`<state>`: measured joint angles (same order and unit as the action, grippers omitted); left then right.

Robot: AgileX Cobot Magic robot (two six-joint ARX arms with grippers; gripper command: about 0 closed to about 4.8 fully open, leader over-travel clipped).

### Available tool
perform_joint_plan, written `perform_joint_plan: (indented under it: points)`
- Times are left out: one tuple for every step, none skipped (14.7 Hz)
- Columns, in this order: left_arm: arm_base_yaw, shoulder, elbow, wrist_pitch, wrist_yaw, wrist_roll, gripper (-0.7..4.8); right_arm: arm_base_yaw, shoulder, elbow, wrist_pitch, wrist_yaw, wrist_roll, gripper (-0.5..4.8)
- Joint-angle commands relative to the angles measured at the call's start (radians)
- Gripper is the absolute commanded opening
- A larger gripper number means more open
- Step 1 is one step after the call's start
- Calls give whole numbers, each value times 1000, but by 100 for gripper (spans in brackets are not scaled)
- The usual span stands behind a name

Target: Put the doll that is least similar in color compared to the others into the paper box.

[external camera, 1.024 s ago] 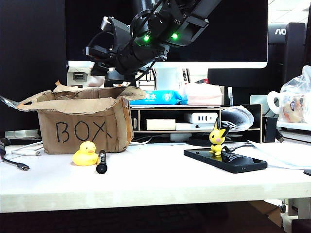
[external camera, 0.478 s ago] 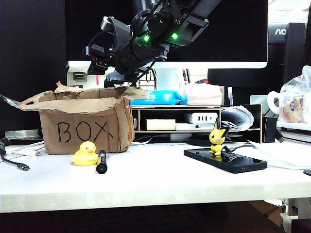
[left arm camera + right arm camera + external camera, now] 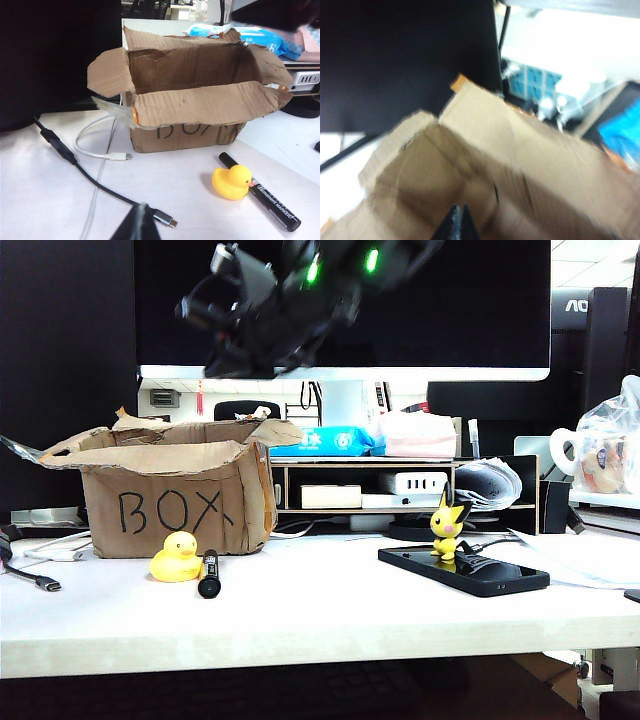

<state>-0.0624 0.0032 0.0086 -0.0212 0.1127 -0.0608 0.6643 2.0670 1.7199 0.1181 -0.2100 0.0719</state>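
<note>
Doll first: I cannot find the whitish toy in any view. It is not on the table, and the paper box point(image 3: 170, 495) interior shows only bare cardboard in my left wrist view and blurred brown walls in my right wrist view; it may lie at the bottom, hidden. I judge it light, rigid and smooth, so a gentle pinch across its body would suit it, since it could squirt out of a hard squeeze.

My right pincer point(image 3: 458, 220) is closed, its tips together with nothing between them, and hangs high above the box near the table's back-left part; the exterior view shows it only as a dark smear point(image 3: 215, 315). My left pincer point(image 3: 141, 225) sits back over the table's left front edge, tips together, empty.

The exterior view shows the yellow duck point(image 3: 177, 558) and marker point(image 3: 209, 573) before the box, and the pointy-eared figure point(image 3: 449, 525) well apart to the right. The left wrist view alone gives the box's open mouth clearly.
</note>
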Motion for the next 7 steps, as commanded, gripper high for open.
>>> perform_joint_plan:
  points:
    - [0, 0, 1, 5, 3, 1, -5, 5, -103, 2, -283, 10, -101, -6]
    - [0, 0, 1, 5, 3, 1, -5, 8, -136, 1, -399, 10, -161, -6]
    - [0, 0, 1, 5, 3, 1, -5, 21, -159, 0, -505, 12, -212, -6]
    - [0, 0, 1, 5, 4, 1, -5, 28, -177, -2, -587, 5, -239, -6]
    - [-1, 0, 1, 4, 3, 1, -5, 30, -206, -30, -623, -1, -253, -6]
    - [-1, 0, 1, 3, 3, 1, -5, 31, -252, -87, -621, -2, -250, -6]
    - [0, 0, 1, 3, 4, 1, -5, 30, -298, -144, -615, 2, -235, -6]
